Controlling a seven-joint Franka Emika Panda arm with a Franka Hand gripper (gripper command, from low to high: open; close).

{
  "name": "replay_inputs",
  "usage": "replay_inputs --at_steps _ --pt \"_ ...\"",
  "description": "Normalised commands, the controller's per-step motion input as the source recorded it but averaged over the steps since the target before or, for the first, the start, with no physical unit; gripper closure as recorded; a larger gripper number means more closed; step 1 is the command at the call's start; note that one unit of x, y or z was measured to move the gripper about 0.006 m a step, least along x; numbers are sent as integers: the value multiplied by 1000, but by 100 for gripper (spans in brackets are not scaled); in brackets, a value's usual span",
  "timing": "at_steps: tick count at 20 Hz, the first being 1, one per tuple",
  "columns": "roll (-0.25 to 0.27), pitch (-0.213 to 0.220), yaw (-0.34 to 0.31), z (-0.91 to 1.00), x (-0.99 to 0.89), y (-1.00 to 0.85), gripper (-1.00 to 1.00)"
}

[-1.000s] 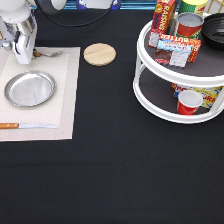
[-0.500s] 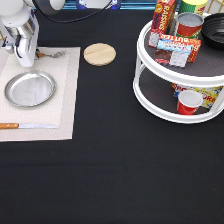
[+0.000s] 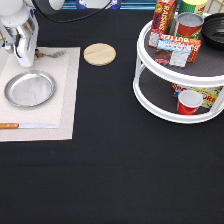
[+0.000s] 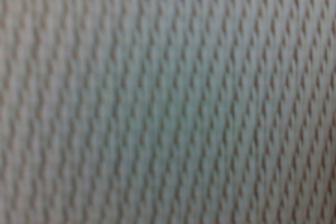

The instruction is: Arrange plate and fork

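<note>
one plate (image 3: 30,89), one fork (image 3: 50,53), one knife (image 3: 27,126), one wooden coaster (image 3: 99,54), one placemat (image 3: 62,112)

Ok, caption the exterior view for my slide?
Gripper low over woven placemat, beside small metal fork, above round silver plate.

The round silver metal plate (image 3: 30,89) is positioned on the woven placemat (image 3: 65,107), between the wooden-handled fork (image 3: 50,53) above and the wooden-handled knife (image 3: 27,126) below

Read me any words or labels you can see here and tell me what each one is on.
"RAISINS": red box on the rack's upper shelf.
"BUTTER": flat red-and-blue box lying on that shelf.
Print on the can, the red cup and the package behind it: unreadable.
</note>
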Motion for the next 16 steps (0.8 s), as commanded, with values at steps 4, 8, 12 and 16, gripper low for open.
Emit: replay_inputs --at_steps 4,8,12,16 --pt "0 -6 -31 660 140 18 -100" --pt "0 0 -45 810 195 319 -100" --pt "-1 0 -9 908 62 641 -100" --pt "-51 29 50 643 3 791 -100"
